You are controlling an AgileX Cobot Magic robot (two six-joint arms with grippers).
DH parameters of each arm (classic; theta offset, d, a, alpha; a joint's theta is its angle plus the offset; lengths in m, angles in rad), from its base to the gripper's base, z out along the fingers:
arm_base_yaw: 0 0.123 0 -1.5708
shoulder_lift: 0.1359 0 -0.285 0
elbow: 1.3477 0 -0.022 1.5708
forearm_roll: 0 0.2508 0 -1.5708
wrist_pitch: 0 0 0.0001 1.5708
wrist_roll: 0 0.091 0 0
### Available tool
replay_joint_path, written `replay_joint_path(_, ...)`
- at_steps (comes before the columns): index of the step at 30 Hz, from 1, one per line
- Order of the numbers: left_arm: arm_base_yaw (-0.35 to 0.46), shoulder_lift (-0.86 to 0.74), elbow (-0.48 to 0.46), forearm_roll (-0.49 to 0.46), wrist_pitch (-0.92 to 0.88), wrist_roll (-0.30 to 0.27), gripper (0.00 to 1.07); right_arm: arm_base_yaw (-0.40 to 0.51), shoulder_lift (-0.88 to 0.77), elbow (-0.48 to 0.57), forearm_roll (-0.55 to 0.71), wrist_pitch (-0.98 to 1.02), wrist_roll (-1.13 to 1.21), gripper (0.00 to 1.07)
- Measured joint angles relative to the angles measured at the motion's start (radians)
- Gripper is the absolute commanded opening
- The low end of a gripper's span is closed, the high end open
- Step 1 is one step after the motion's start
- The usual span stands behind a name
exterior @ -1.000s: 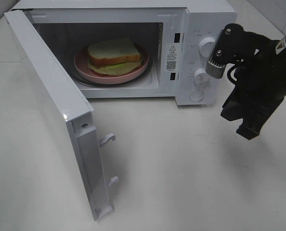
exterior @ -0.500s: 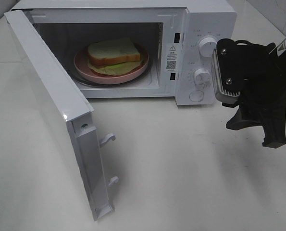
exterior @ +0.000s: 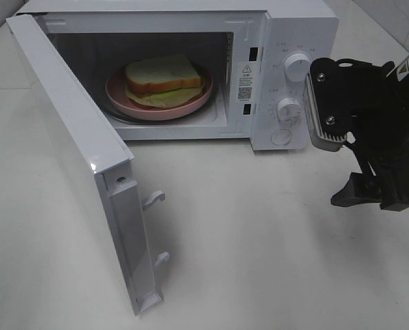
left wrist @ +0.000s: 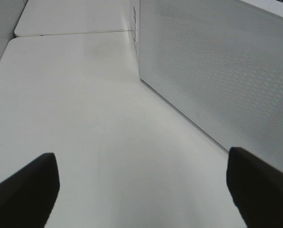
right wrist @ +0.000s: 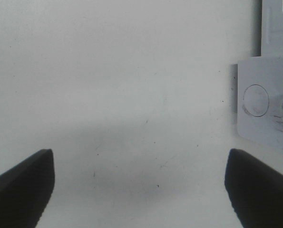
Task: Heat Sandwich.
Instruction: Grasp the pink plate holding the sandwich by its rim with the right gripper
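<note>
In the microwave (exterior: 286, 41), tan-crusted white sandwich (exterior: 161, 72), green filling; left gripper (left wrist: 140, 161), right gripper (right wrist: 140, 156) agape.

Bench (exterior: 259, 240), mine: white, matte. Directly on it: one white microwave (exterior: 293, 27), door swung open, standing toward rear.

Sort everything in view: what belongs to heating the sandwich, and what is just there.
For the job:
- sandwich
- pink plate under it
- microwave holding both
- its door, open
- knobs
- right hand, open, near the knobs

Just there:
- table
- left hand, open, empty, beside the microwave's side wall
</note>
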Motion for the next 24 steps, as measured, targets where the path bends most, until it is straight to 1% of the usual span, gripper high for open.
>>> replay_joint_path(4, 0.000, 0.000, 0.000, 0.000, 0.000, 0.000, 0.89, 0.017, 0.000, -0.004, -0.020, 0.007, 0.001, 0.92)
replay_joint_path(6, 0.000, 0.000, 0.000, 0.000, 0.000, 0.000, 0.89, 0.053, 0.000, -0.024, -0.056, 0.026, 0.005, 0.91)
replay_joint_path(8, 0.000, 0.000, 0.000, 0.000, 0.000, 0.000, 0.89, 0.066, 0.001, -0.033, -0.063, 0.029, 0.010, 0.90)
replay_joint_path(11, 0.000, 0.000, 0.000, 0.000, 0.000, 0.000, 0.89, 0.111, 0.015, -0.087, -0.121, 0.047, 0.050, 0.89)
replay_joint_path(14, 0.000, 0.000, 0.000, 0.000, 0.000, 0.000, 0.89, 0.134, 0.037, -0.118, -0.142, 0.051, 0.058, 0.89)
replay_joint_path(16, 0.000, 0.000, 0.000, 0.000, 0.000, 0.000, 0.89, 0.160, 0.071, -0.158, -0.153, 0.054, 0.075, 0.88)
replay_joint_path(19, 0.000, 0.000, 0.000, 0.000, 0.000, 0.000, 0.89, 0.176, 0.094, -0.186, -0.156, 0.058, 0.076, 0.88)
replay_joint_path(21, 0.000, 0.000, 0.000, 0.000, 0.000, 0.000, 0.89, 0.199, 0.133, -0.232, -0.160, 0.061, 0.077, 0.87)
replay_joint_path(23, 0.000, 0.000, 0.000, 0.000, 0.000, 0.000, 0.89, 0.205, 0.143, -0.244, -0.160, 0.061, 0.077, 0.87)
replay_joint_path(24, 0.000, 0.000, 0.000, 0.000, 0.000, 0.000, 0.89, 0.217, 0.168, -0.277, -0.160, 0.061, 0.077, 0.87)
